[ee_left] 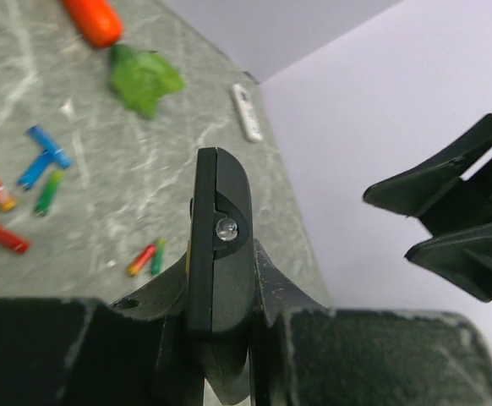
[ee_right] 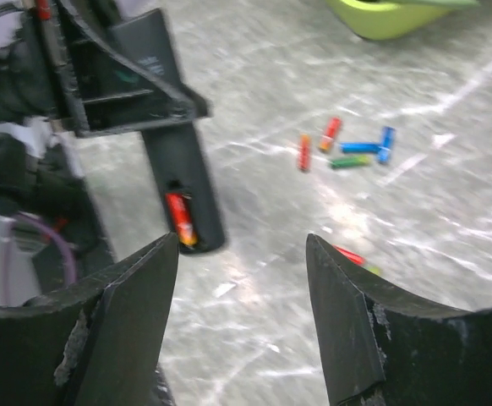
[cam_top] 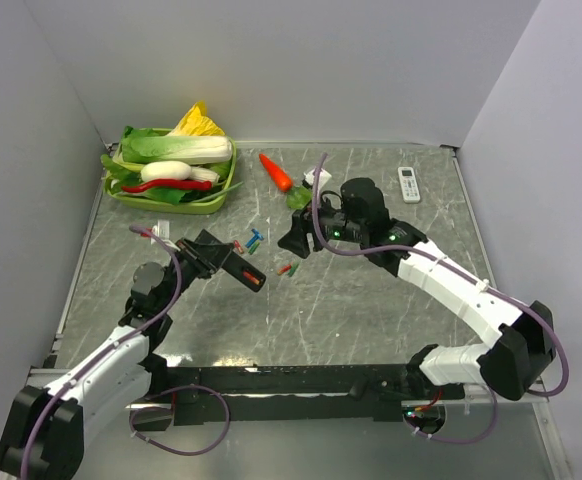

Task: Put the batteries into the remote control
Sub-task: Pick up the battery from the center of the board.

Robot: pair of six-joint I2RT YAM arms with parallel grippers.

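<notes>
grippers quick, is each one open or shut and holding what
Left gripper: shut on the remote control.
Right gripper: open, holding nothing.

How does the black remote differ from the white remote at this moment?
The black remote is longer; the white remote is shorter. The black one is clamped in the left gripper; the white one lies untouched on the table, far right. The black one's open bay shows a red battery; the white one shows none. Both are slim rectangles.
</notes>
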